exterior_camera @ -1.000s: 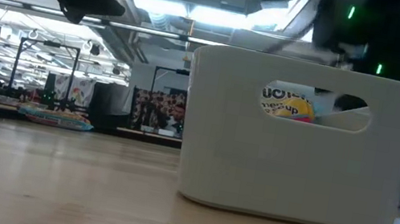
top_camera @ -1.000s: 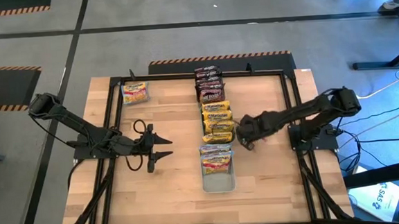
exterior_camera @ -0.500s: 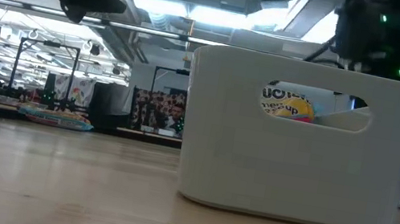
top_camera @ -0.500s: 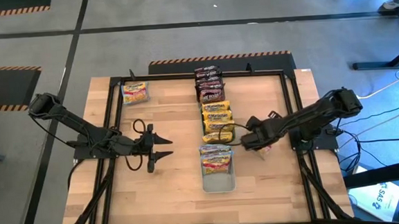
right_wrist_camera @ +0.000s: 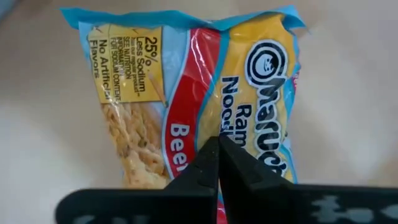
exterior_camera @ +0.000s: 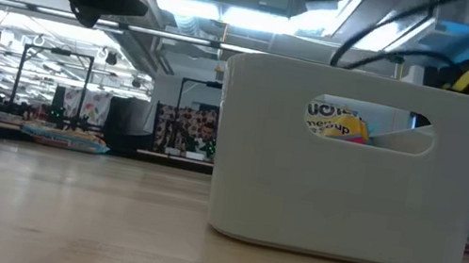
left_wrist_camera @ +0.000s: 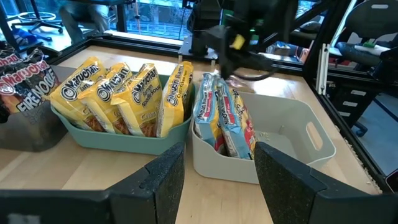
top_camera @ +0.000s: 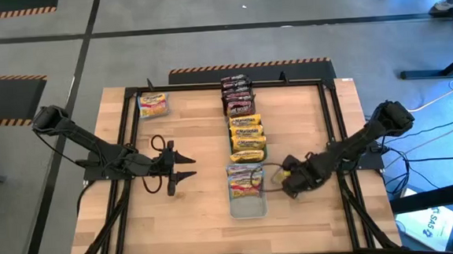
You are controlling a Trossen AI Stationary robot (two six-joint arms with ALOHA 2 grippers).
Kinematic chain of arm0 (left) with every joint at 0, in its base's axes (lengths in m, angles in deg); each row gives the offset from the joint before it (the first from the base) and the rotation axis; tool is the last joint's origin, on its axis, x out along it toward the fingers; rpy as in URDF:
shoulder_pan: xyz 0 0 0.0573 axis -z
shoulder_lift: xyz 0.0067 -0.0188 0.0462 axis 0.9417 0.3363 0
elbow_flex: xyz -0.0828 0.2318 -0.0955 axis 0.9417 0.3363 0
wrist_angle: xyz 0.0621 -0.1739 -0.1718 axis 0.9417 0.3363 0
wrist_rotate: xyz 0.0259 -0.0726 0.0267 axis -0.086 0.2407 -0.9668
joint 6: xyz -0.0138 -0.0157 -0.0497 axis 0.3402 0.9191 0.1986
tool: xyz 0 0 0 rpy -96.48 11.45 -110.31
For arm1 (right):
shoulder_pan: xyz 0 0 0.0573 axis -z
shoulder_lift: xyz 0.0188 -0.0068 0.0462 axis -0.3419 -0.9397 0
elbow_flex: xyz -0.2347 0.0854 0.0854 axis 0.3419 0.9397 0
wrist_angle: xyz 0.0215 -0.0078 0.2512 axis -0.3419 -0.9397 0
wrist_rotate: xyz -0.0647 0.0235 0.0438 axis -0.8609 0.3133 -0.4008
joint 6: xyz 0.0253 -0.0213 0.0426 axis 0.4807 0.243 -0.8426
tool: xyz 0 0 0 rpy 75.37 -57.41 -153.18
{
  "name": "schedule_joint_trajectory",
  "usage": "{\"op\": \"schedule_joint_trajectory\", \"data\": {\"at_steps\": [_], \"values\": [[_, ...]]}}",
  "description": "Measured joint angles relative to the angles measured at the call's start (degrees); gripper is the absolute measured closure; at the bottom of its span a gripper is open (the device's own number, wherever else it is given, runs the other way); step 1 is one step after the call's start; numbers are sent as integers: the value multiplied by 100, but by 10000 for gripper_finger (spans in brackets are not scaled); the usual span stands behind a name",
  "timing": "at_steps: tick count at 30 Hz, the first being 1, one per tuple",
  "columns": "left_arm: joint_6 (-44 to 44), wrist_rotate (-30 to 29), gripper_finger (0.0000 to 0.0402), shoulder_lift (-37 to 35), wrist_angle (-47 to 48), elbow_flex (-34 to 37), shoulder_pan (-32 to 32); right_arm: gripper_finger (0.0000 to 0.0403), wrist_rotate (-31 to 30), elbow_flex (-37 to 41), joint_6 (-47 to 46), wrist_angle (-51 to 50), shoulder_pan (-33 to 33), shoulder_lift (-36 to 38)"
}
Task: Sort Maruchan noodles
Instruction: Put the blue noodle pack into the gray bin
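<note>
Right wrist view: we see the right gripper (right_wrist_camera: 217, 152), jaws pressed together, poised over a blue-edged noodle packet (right_wrist_camera: 205, 93) lying on the table (top_camera: 200, 207) just beside the white tray (top_camera: 248, 207). Farther along, packets fill the teal tray (left_wrist_camera: 118, 138). Our left gripper (top_camera: 183, 166) hangs over bare wood, jaws spread. One packet (top_camera: 153, 106) lies apart at the far corner.
</note>
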Motion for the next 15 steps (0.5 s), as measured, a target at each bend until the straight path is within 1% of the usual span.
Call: {"op": "schedule_joint_trajectory", "data": {"at_steps": [5,8,11,13,15], "values": [[0,0,216,0,2,0,0,402,499,-176,-394,694,-572,-33],[12,0,216,2,0,0,0,402,491,-251,-462,1306,-839,-33],[38,19,216,2,-41,0,0,402,388,-253,-453,1716,-973,-44],[127,119,216,2,-76,0,0,402,350,-273,-295,1746,-973,-44],[174,242,216,23,-102,-7,14,402,343,-354,-56,1520,-949,-33]]}}
